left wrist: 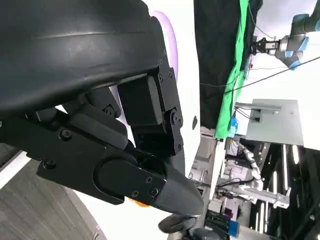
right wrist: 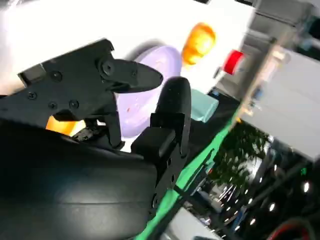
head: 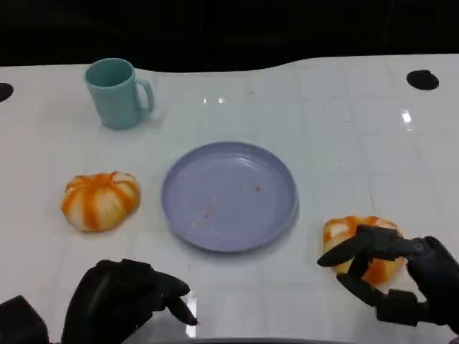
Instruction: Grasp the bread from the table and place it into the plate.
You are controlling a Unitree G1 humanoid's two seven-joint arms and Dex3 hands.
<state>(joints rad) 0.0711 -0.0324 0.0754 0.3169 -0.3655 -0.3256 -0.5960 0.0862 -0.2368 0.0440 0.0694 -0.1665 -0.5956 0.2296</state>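
We see 2 round orange-and-white bread buns on the white table (head: 344,129): one (head: 100,201) left of the round lavender plastic plate (head: 229,195), the other (head: 356,252) just right of the plate's near edge. Our right hand (head: 391,276) is at this nearer bun, its fingers (head: 351,251) just starting to open and arched over the bun's top and near side; we cannot tell whether they press on it yet. The bun lies just beyond and left of the palm, with no marked long axis, and the plate sits left of it. Our left hand (head: 125,297) rests low with fingers curled in, holding nothing, near the table's front edge, well short of the other bun.
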